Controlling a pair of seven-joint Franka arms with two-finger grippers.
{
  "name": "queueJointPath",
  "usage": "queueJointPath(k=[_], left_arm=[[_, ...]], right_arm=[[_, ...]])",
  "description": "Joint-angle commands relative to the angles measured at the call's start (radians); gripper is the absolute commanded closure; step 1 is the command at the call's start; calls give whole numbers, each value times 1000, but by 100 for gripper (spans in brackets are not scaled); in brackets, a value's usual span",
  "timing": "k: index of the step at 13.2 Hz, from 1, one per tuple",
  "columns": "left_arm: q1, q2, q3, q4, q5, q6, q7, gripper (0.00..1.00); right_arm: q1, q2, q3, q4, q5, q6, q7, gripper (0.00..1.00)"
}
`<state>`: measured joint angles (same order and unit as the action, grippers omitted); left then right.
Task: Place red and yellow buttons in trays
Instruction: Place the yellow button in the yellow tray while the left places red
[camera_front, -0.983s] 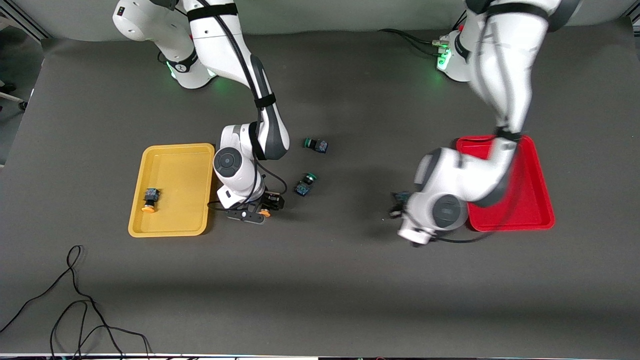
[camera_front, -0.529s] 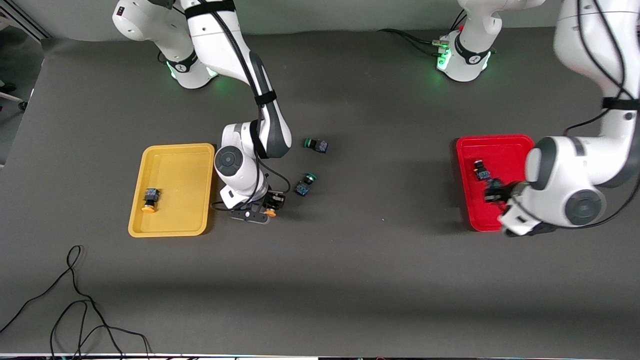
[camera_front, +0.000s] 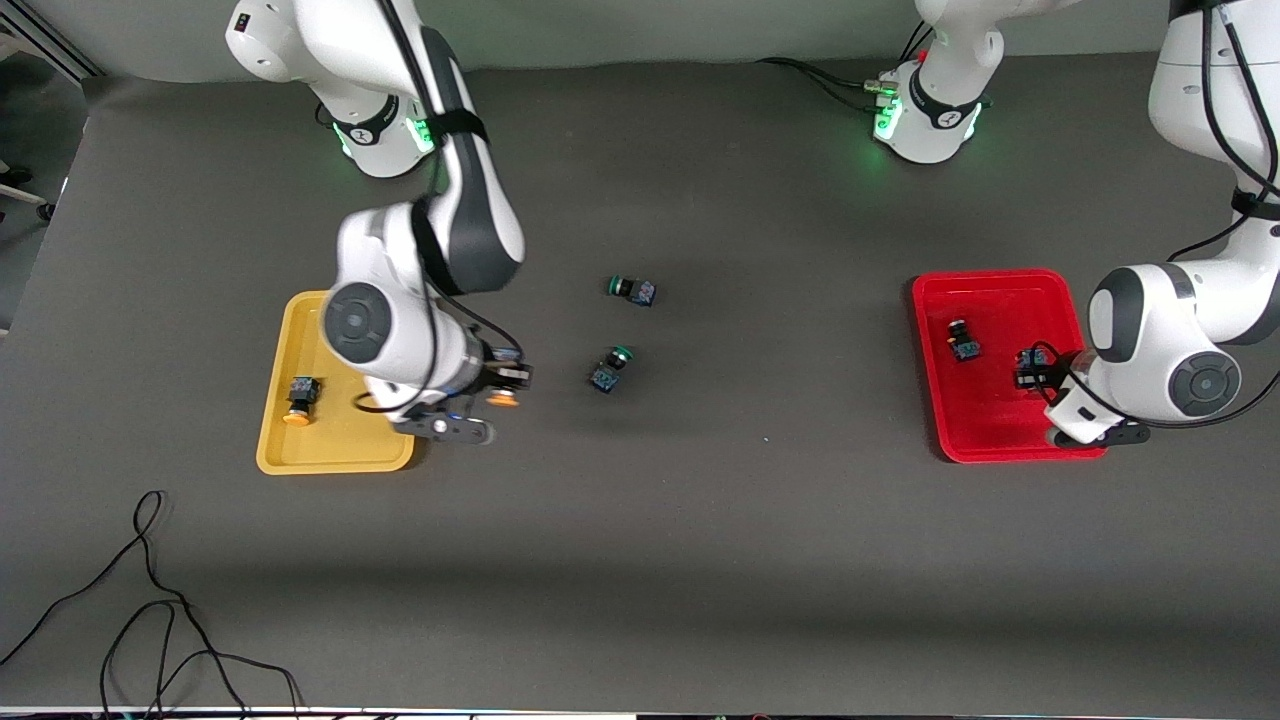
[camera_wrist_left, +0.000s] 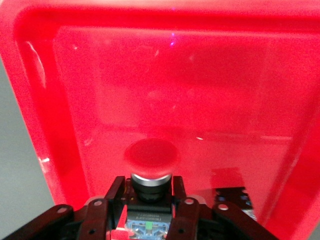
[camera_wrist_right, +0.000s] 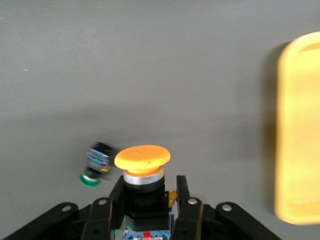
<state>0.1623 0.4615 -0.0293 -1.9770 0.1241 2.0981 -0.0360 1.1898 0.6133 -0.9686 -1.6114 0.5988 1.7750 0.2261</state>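
Front view: your right gripper (camera_front: 497, 388) hangs over bare table just beside the yellow tray (camera_front: 300, 452), toward the middle of the table, its fingers clamped on a yellow button (camera_front: 503, 398). A second yellow button (camera_front: 300, 398) lies on its side in that tray, near the rim at the right arm's end. Your left gripper (camera_front: 1040, 368) is over the red tray (camera_front: 1000, 285), with a red button (camera_front: 1030, 364) between its fingers; another red button (camera_front: 962, 342) lies in the same tray, nearer the table's middle. Two green buttons rest on the table between the trays, one (camera_front: 632, 290) farther from the front camera than the other (camera_front: 610, 368).

Right wrist view: the fingers (camera_wrist_right: 186, 210) press the black body of the yellow button (camera_wrist_right: 142, 159), cap outward; one green button (camera_wrist_right: 95, 165) lies on the table below, and the yellow tray's (camera_wrist_right: 297, 135) edge shows.

Left wrist view: the red button (camera_wrist_left: 151, 155) sits between the fingers (camera_wrist_left: 184, 212), which flank its body closely; you cannot tell whether they grip it or have let go. The red tray's (camera_wrist_left: 65, 125) floor fills the background
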Motion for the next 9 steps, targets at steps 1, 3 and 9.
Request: queueJointPath(k=[1,3,9], left_arm=[[-1,-24,-15,-10,12,-10,-7,0],[-4,-24,-20,-9,5,-15,-8,0],[-4,-148,-23,79,-35,-185,-8,0]], right_arm=[[-15,-81,-42,-68,-129,-42,-161,95],[-18,-87,-137,-158,-129,-28,-368,95],[-177,27,-93,-383,42,273,-759,95]])
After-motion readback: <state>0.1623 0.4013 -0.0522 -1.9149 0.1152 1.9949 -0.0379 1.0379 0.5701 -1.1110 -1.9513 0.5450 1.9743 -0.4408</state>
